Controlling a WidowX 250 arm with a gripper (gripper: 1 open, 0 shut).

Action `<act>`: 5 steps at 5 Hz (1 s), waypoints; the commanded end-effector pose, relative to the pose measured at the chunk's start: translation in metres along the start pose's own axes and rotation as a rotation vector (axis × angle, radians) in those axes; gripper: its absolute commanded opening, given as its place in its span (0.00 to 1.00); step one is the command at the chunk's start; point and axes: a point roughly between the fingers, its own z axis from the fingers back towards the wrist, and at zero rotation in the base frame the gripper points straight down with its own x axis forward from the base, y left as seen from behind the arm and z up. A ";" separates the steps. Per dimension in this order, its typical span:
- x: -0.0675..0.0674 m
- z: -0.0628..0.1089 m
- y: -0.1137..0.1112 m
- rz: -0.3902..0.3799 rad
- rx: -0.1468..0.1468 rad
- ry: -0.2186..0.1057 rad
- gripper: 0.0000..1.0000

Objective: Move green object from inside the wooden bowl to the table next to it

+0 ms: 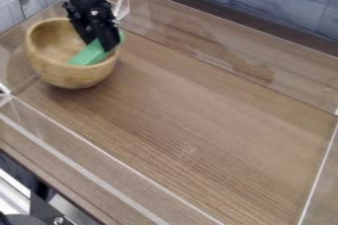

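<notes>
The bench is a brown wood-grain surface fenced by low clear plastic walls along its edges. Beyond the far wall a pale planked backdrop shows, and at the lower left corner some dark hardware sits below the bench edge, too dim to identify. The wide stretch of bench to the right of the bowl holds nothing that blocks the way; the nearest obstacle is the clear wall just behind the bowl and arm.

The wooden bowl stands in the far left corner area, and it looks tipped, its opening turned up and toward the right so the inner wall shows on the left. The green object lies at the bowl's right side, over the rim region, slanting down to the left, with its upper end caught by the black end effector.

The arm comes down from the top edge of the view, steeply inclined with the end effector pointing mostly downward. Its fingers are drawn in close, pinching the upper end of the green object, right at the bowl's right rim.
</notes>
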 end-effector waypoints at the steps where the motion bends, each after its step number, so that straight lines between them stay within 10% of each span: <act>1: 0.009 0.027 -0.015 -0.059 0.046 -0.054 0.00; 5: 0.015 -0.002 -0.041 0.016 0.056 -0.078 0.00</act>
